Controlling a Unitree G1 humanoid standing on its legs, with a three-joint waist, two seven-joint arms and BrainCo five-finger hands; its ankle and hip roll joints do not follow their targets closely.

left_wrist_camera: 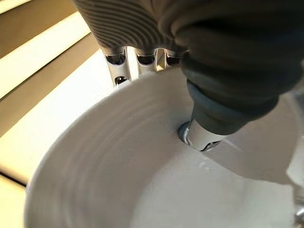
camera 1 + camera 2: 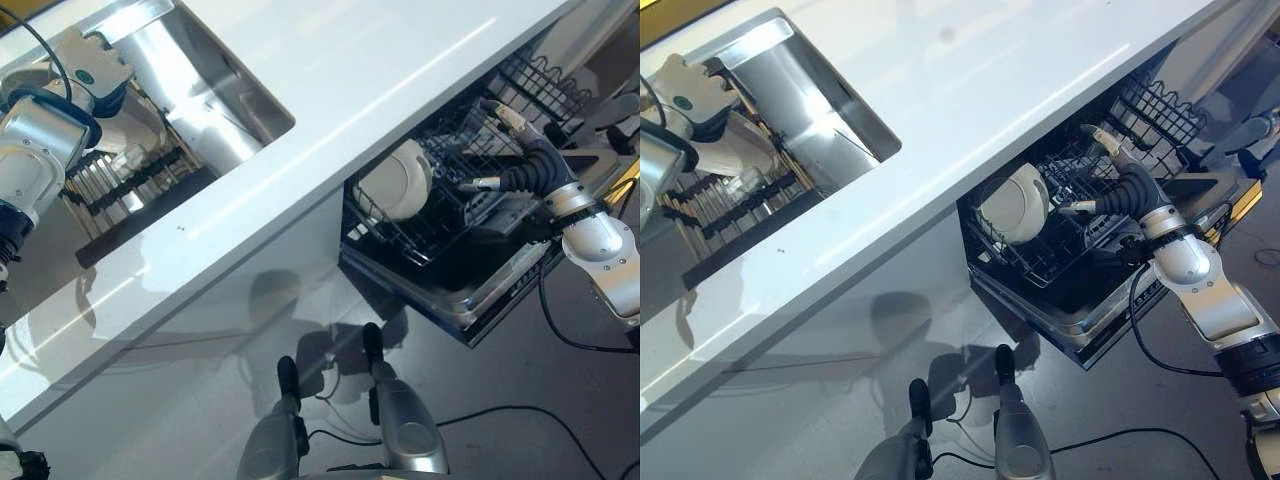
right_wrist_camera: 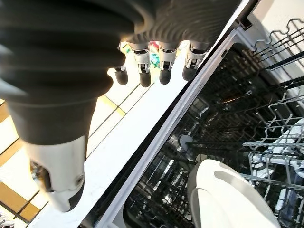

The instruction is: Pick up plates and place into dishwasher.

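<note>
Near right, a white plate stands on edge in the dishwasher rack, propped by the wires. Right robot hand hovers beside it, fingers straight, empty. Far left, past the bench, left robot hand pinches another plate by its rim, ready for lifting.

head pair high over counter, sharing dishwasher rack; wrist cameras very close
</note>
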